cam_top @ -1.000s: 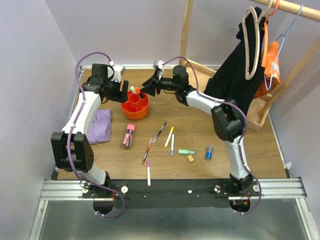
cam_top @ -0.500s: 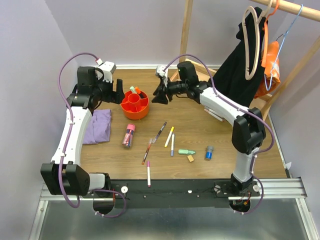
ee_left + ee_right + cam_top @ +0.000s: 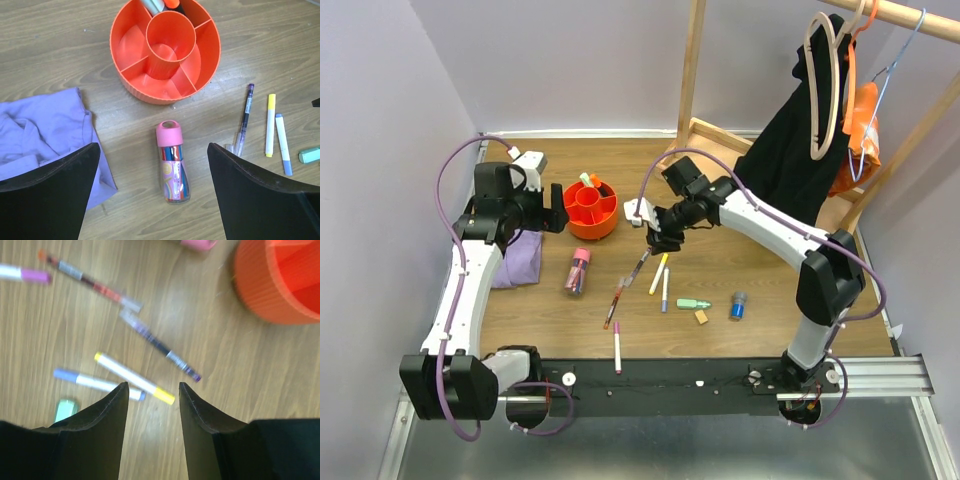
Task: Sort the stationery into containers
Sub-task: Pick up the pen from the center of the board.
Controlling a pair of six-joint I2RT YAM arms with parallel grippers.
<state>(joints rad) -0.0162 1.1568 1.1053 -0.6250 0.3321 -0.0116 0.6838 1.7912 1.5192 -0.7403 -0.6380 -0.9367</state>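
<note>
1. Hovering just left of the orange tub [image 3: 591, 212], the left gripper [image 3: 554, 208] has its jaws spread wide with nothing between them.
2. The tub stands at the far left of the table [image 3: 780, 285]. Its far compartment holds two marker tips [image 3: 161, 4], one pale green and one orange.
3. Just near of the tub, the pink-capped tube [image 3: 172, 167] lies on its side with its cap toward the tub. The purple cloth [image 3: 40, 130] lies to its left.
4. The right gripper [image 3: 152, 386] hangs to the right and near side of the tub. It is above the purple pen [image 3: 160, 346] and the yellow marker [image 3: 131, 377], with its jaws partly apart and gripping nothing.
5. Loose on the table nearer the arms are the red pen [image 3: 615, 300], blue marker [image 3: 665, 290], green highlighter [image 3: 694, 303], tan eraser [image 3: 701, 317] and blue cylinder [image 3: 737, 305].
6. The pink pen [image 3: 616, 347] lies closest to the near edge.
</note>
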